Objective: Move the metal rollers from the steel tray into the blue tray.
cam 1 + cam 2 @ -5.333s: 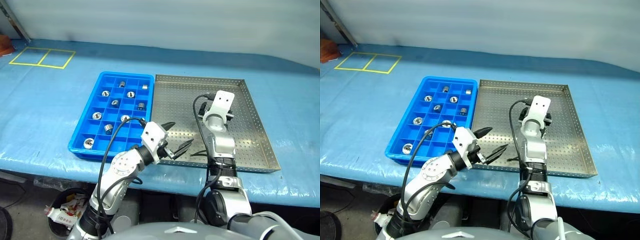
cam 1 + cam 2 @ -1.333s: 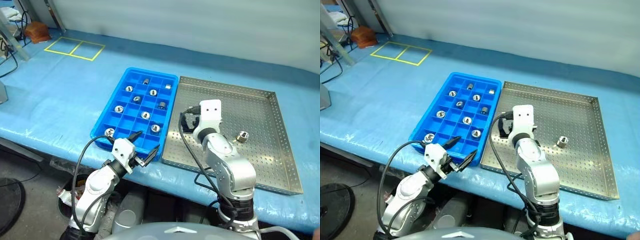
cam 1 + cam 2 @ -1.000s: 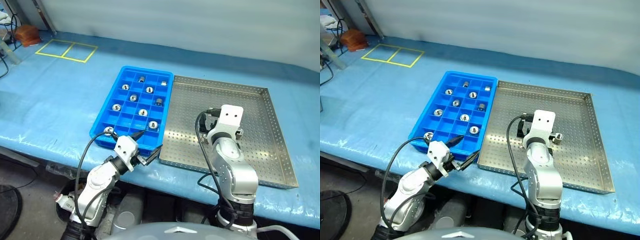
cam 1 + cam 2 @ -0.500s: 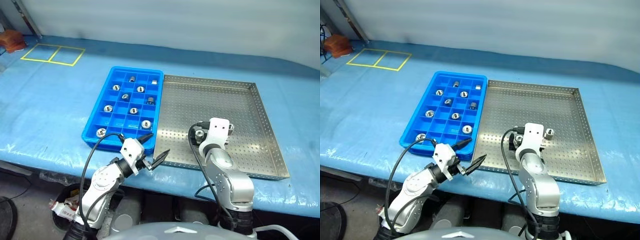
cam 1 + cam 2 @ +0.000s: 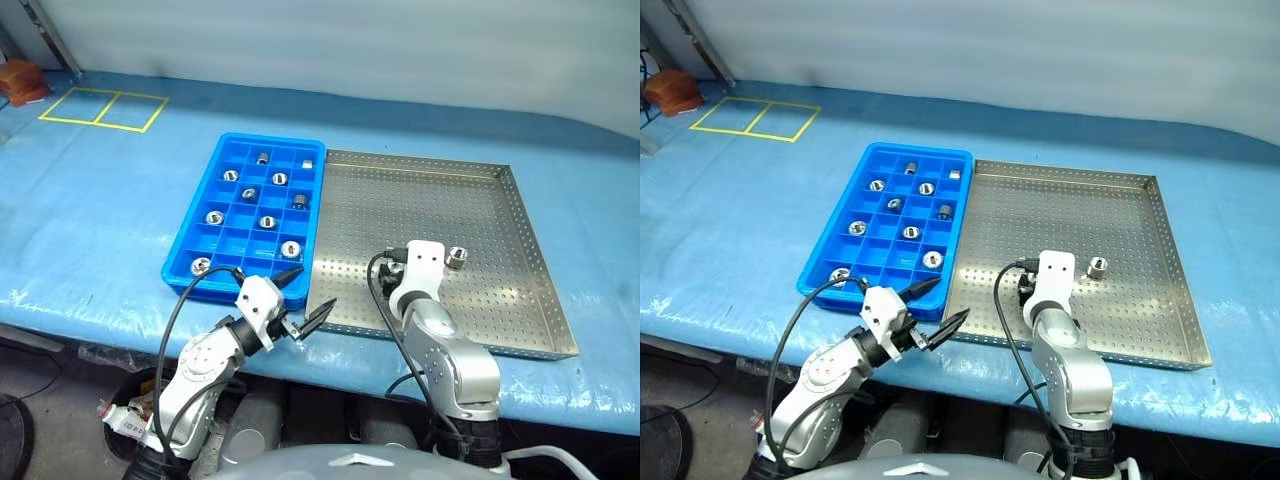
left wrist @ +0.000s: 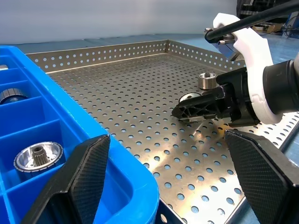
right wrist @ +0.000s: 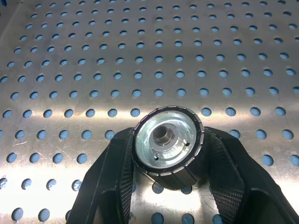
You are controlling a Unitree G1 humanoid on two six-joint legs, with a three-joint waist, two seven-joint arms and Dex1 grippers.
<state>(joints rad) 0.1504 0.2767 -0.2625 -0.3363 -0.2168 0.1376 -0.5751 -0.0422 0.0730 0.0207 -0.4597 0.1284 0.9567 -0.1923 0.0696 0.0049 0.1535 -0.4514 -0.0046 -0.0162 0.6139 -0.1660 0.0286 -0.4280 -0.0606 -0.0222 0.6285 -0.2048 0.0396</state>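
The steel tray (image 5: 420, 200) lies right of the blue tray (image 5: 240, 243), edge to edge. My right gripper (image 7: 168, 140) is down on the steel tray's floor near its front, shut on a metal roller (image 7: 168, 144) that stands between its two black fingers (image 7: 117, 172). A second roller (image 5: 457, 256) stands loose just right of that wrist. Several rollers, such as one (image 5: 291, 249), sit in the blue tray's compartments. My left gripper (image 5: 315, 287) hangs open and empty over the front edge where the two trays meet.
The trays rest on a table under a blue cover (image 5: 90, 220). Yellow tape squares (image 5: 95, 108) mark its far left. The steel tray's low rim (image 5: 545, 290) runs along the right. Black cables (image 5: 375, 275) loop off both wrists.
My right gripper has come down onto the steel tray's floor and shut on a roller. The left arm has moved sideways and down. The camera has shifted.
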